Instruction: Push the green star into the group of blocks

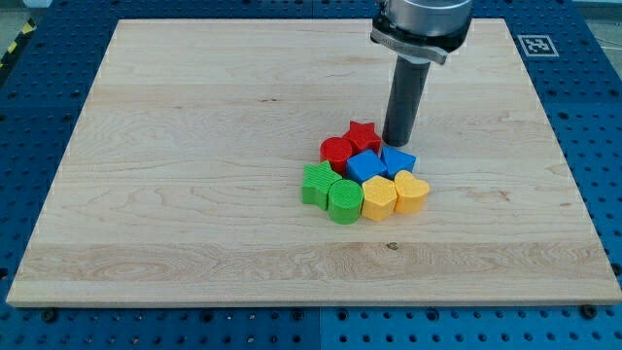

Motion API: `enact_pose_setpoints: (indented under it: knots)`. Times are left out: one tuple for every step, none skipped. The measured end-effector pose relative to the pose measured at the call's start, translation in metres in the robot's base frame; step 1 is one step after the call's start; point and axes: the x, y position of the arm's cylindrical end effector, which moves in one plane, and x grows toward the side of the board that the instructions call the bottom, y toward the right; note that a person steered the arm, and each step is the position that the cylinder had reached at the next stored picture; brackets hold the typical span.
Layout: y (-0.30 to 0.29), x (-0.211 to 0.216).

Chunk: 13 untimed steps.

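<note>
Green star (316, 184) sits snug on the cluster's left edge, touching the green cylinder (345, 200) and just below the red cylinder (336, 152), so it looks pushed home, while the tip (397, 143), no pincer to clench, rests behind the blue blocks (381, 163).

No words, numbers or brand names can be read anywhere. The only sign is a black-and-white square fiducial marker (536, 45) on the blue surface just outside the light wooden board (194, 194), by its top right corner in the view.
</note>
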Motion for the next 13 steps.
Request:
enact_pose_setpoints:
  knots:
    - [0.011, 0.003]
    - [0.013, 0.004]
    - [0.038, 0.014]
    - [0.047, 0.035]
    - [0.047, 0.045]
    - [0.047, 0.057]
    - [0.056, 0.079]
    - [0.048, 0.108]
    - [0.006, 0.136]
    - [-0.077, 0.137]
    - [-0.143, 0.127]
    - [-0.170, 0.100]
    - [-0.160, 0.088]
